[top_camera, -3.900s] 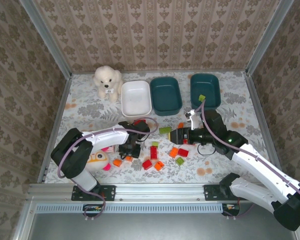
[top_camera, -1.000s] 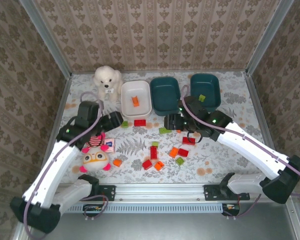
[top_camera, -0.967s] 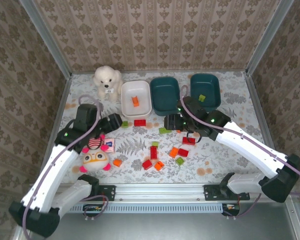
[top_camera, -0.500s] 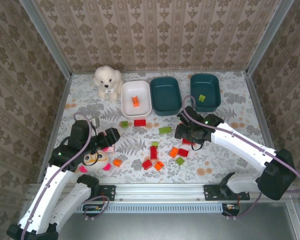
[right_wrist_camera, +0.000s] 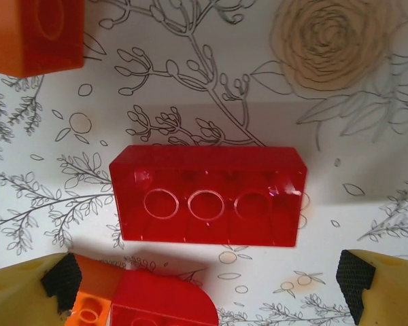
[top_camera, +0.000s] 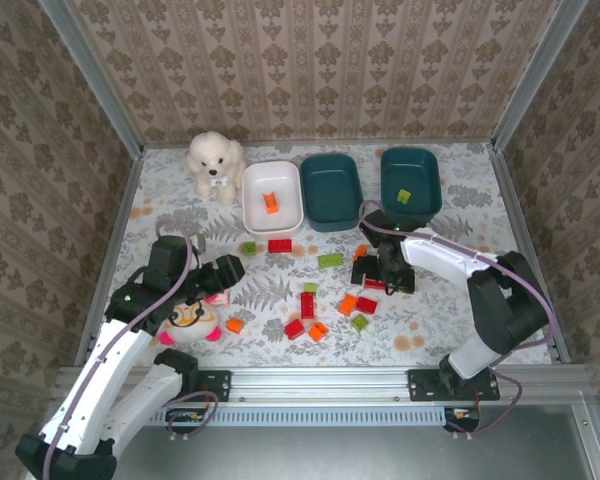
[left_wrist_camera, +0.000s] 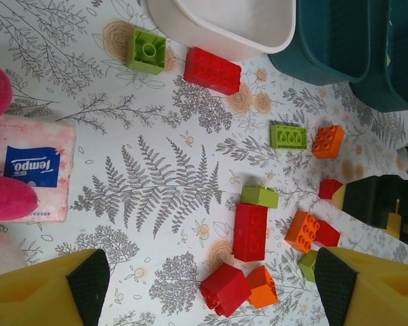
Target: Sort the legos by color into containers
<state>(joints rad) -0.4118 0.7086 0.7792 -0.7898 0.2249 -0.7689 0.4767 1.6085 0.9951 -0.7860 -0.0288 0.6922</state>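
The right jaws gape wide over 1 red lego (right_wrist_camera: 207,197).

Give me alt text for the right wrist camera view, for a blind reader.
A red brick lies centered on a floral tablecloth, just ahead of the open right end effector, whose yellow fingers frame the bottom corners. An orange brick sits at top left; more orange and red bricks at bottom left.

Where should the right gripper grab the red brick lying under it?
From straight above, pads on its two short ends: the red brick lies flat, both ends beside bare table, while another brick crowds one long side. The open right gripper probably spans its length.
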